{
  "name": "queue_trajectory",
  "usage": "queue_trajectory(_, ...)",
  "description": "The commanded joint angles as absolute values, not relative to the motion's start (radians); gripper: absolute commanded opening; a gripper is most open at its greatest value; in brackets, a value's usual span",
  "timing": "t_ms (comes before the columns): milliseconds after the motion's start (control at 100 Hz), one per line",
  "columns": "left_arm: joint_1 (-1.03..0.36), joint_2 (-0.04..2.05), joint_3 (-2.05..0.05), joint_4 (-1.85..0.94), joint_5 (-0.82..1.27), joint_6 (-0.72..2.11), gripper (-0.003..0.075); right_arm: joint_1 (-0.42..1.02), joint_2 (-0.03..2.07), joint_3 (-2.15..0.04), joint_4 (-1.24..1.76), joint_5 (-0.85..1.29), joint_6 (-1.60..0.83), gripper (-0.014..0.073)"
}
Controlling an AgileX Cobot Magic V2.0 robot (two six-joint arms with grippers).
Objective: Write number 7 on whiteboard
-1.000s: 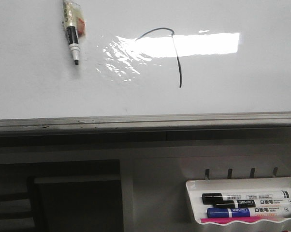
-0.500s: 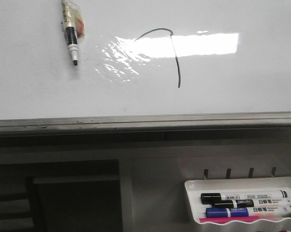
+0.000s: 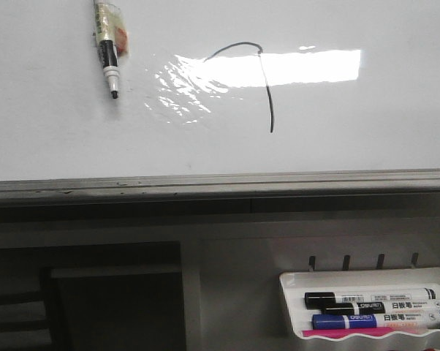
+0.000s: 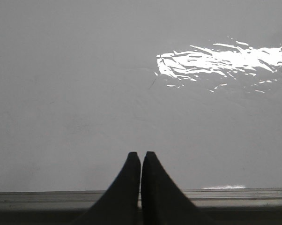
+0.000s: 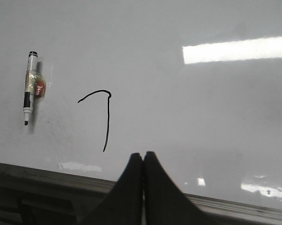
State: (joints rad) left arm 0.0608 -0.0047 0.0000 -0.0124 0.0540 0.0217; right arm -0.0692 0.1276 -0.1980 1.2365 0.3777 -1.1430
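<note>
The whiteboard (image 3: 59, 131) fills the upper half of the front view, with a grey metal rim (image 3: 220, 183) along its bottom. A black number 7 (image 3: 266, 88) is drawn on it, crossing the bright glare; it also shows in the right wrist view (image 5: 107, 117). A black-tipped marker (image 3: 107, 47) wrapped in tape lies on the board at upper left, uncapped; it also shows in the right wrist view (image 5: 29, 86). My left gripper (image 4: 141, 154) is shut and empty near the board's rim. My right gripper (image 5: 143, 154) is shut and empty, right of the 7. Neither gripper shows in the front view.
A small white tray (image 3: 293, 281) hangs below the board at lower right with black and blue markers (image 3: 373, 311) and something pink in it. A dark opening (image 3: 96, 292) lies under the rim at lower left.
The front view has shifted by a few pixels. The marker and the 7 have not changed.
</note>
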Motion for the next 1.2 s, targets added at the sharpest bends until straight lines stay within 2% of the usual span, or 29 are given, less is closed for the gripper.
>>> queue_trajectory(0,0.059,-0.037,0.035,-0.021,-0.012,0.013,-0.0020,-0.077,0.138,-0.221,1.268,0.347,-1.154,-0.0064)
queue_trajectory(490,0.059,-0.037,0.035,-0.021,-0.012,0.013,-0.0020,-0.077,0.138,-0.221,1.268,0.347,-1.154,-0.0064)
queue_trajectory(640,0.059,-0.037,0.035,-0.021,-0.012,0.013,-0.0020,-0.077,0.138,-0.221,1.268,0.268,-1.154,-0.0064)
queue_trajectory(720,0.059,-0.037,0.035,-0.021,-0.012,0.013,-0.0020,-0.077,0.138,-0.221,1.175,0.251,-1.142,-0.0064)
queue_trajectory(770,0.059,-0.037,0.035,-0.021,-0.012,0.013,-0.0020,-0.077,0.138,-0.221,1.043,0.240,-1.058,-0.0064)
queue_trajectory(990,0.059,-0.037,0.035,-0.021,-0.012,0.013,-0.0020,-0.077,0.138,-0.213,0.179,0.096,-0.259,-0.0064)
queue_trajectory(1080,0.059,-0.037,0.035,-0.021,-0.012,0.013,-0.0020,-0.077,0.138,-0.176,0.014,0.048,-0.106,-0.0064)
queue_trajectory(1190,0.059,-0.037,0.035,-0.021,-0.012,0.013,-0.0020,-0.059,0.109,-0.101,-0.076,0.010,-0.084,-0.0064)
